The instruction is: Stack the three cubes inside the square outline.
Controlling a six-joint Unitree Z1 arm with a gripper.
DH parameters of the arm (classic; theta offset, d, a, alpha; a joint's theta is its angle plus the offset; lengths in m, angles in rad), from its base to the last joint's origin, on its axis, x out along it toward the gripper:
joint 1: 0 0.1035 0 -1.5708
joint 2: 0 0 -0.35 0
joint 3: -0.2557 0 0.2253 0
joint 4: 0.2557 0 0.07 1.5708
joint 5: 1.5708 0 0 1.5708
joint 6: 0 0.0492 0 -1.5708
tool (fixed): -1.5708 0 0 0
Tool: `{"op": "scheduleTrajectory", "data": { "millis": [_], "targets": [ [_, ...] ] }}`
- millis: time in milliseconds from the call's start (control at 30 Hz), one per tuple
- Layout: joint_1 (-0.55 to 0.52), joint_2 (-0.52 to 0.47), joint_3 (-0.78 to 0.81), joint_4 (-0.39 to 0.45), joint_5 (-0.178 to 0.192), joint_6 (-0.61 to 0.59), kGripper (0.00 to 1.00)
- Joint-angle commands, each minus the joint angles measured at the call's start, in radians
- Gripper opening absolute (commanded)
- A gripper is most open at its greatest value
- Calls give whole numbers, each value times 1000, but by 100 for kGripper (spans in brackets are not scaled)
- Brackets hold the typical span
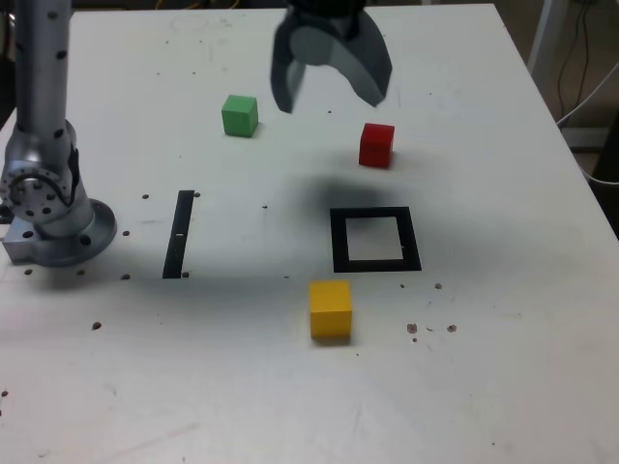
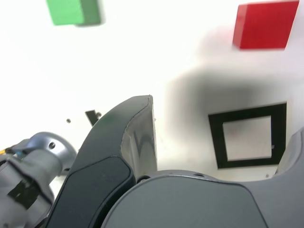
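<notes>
My gripper hangs open and empty above the table's far middle, between the green cube and the red cube. The yellow cube sits nearer the front, just in front of the square outline, which holds nothing. In the wrist view one dark finger fills the middle, with the green cube, the red cube and the square outline beyond it. All three cubes stand apart on the white table.
The arm's grey base stands at the exterior view's left. A thin black strip lies beside it. Small dark specks dot the white table. Cables hang past the table's right edge.
</notes>
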Motion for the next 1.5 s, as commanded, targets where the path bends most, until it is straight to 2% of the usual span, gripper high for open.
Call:
{"op": "scheduleTrajectory", "data": {
  "millis": [0, 167, 467, 767, 933, 1167, 1467],
  "targets": [
    [2, 46, -2, -23, 0, 4, 98],
    [16, 123, -2, -80, 0, 19, 98],
    [69, 174, -16, -140, 9, 53, 98],
    [71, 225, -25, -171, 19, 62, 91],
    [71, 234, -31, -186, 24, 65, 83],
    [71, 242, -28, -218, 23, 63, 63],
    [71, 255, -15, -260, 18, 60, 52]
  ]
}}
